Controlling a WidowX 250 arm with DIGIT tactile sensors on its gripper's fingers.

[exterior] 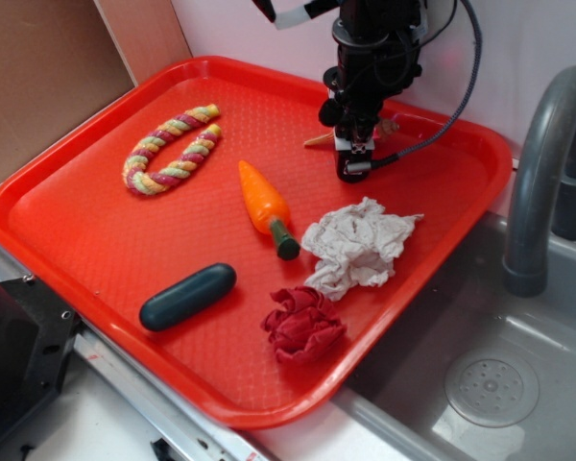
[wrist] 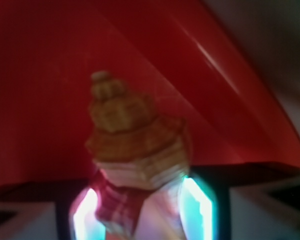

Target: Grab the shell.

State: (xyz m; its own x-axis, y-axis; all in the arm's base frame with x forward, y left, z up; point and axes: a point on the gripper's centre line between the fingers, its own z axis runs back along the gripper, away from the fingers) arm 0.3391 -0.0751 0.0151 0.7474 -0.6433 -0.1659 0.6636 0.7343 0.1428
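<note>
The shell (exterior: 317, 140) is tan-orange and lies at the back of the red tray (exterior: 96, 240). Its pointed tip sticks out left of the gripper and its knobbly head (exterior: 390, 127) shows on the right. My gripper (exterior: 353, 171) stands straight down over its middle, low on the tray. In the wrist view the shell (wrist: 132, 135) fills the gap between the two fingers, and my gripper (wrist: 140, 212) is shut on its narrow part, with the whorled head pointing away. The picture is blurred.
An orange toy carrot (exterior: 264, 204) with a green stem lies mid-tray. A striped rope ring (exterior: 171, 151) is at the left, a dark green capsule (exterior: 187, 296) at the front, a white rag (exterior: 360, 245) and a red rag (exterior: 302, 325) at the right. A sink (exterior: 490, 384) and grey faucet (exterior: 538, 182) are right of the tray.
</note>
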